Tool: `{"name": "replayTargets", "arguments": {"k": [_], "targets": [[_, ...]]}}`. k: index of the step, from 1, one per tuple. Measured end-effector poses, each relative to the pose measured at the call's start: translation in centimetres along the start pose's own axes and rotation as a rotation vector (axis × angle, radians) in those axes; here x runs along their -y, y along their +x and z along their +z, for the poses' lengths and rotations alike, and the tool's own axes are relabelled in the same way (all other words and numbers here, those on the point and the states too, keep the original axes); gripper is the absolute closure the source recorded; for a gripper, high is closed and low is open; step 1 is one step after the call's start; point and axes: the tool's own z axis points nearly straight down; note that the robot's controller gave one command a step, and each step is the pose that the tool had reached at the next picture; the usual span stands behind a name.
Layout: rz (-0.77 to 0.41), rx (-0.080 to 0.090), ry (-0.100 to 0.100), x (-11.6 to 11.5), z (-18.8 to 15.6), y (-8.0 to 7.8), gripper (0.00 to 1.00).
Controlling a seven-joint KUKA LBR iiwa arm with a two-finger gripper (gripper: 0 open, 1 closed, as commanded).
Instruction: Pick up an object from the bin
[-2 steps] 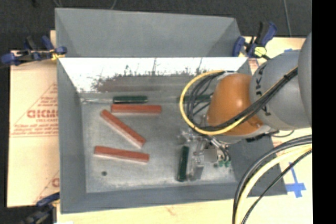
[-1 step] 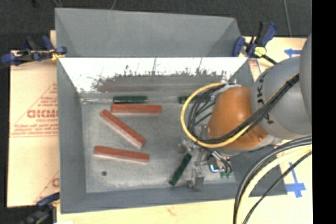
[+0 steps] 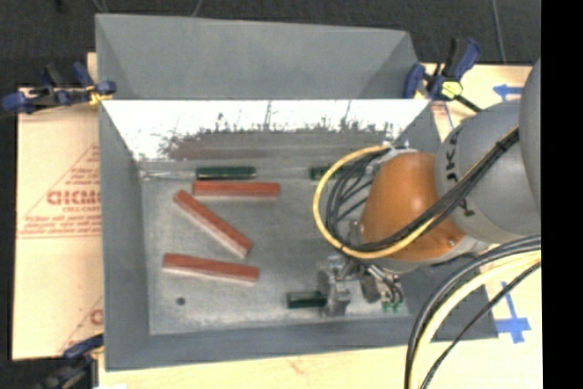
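Camera view: jaws at dark-green bar (image 3: 305, 299)

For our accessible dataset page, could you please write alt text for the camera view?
The arm's end effector is low at the front right of the grey bin, right beside a short dark green bar. Three reddish-brown bars lie to the left, and a second dark green bar lies by the back wall.

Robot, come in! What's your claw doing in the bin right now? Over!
Gripper low in grey metal bin, near right corner. Short dark green bar lying flat just left of it. Three long reddish-brown bars farther left, well clear.
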Motion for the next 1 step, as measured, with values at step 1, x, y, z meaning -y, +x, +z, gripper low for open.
{"name": "replayTargets", "arguments": {"k": [1], "targets": [[-0.026,0.009,0.001,0.17,-20.36,-0.42,1.0]]}}
